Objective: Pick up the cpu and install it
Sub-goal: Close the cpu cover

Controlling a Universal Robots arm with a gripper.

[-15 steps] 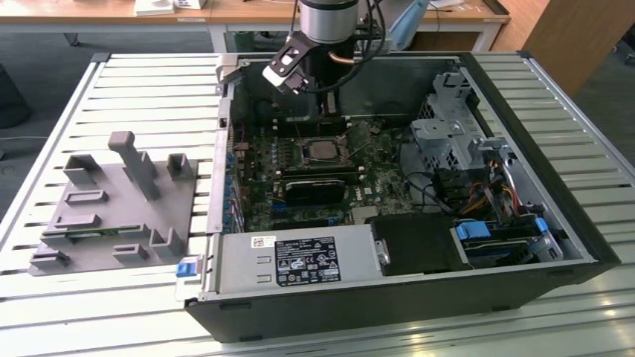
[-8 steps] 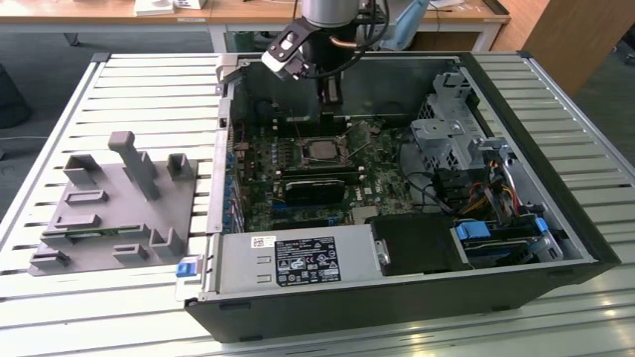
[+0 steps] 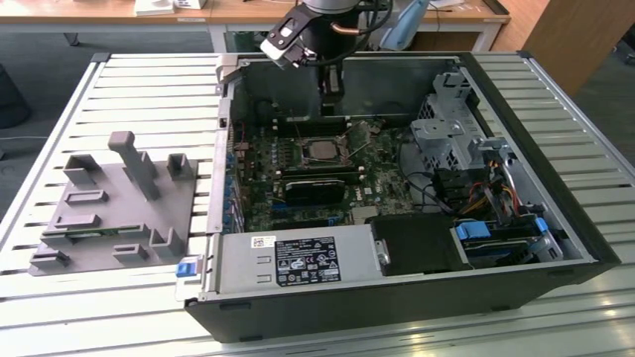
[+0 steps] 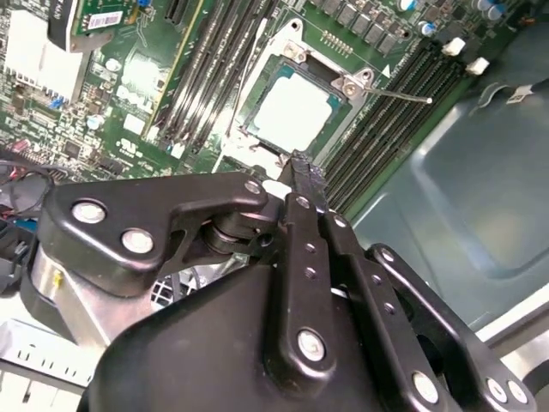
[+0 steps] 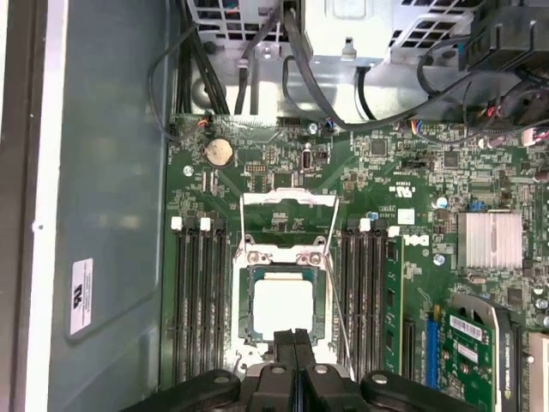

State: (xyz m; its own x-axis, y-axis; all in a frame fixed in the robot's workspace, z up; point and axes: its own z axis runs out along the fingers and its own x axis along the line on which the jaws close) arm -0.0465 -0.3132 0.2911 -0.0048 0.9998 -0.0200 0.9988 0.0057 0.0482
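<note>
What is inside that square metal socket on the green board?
The cpu lies flat in the socket, silvery top up, with the hinged lid flipped open. The shut gripper hangs over one edge of it. Whatever lies beneath the chip is covered.

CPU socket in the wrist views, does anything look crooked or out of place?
The cpu lies flat and square in the socket; nothing looks askew. The metal frame stands open, its lever unlatched.
</note>
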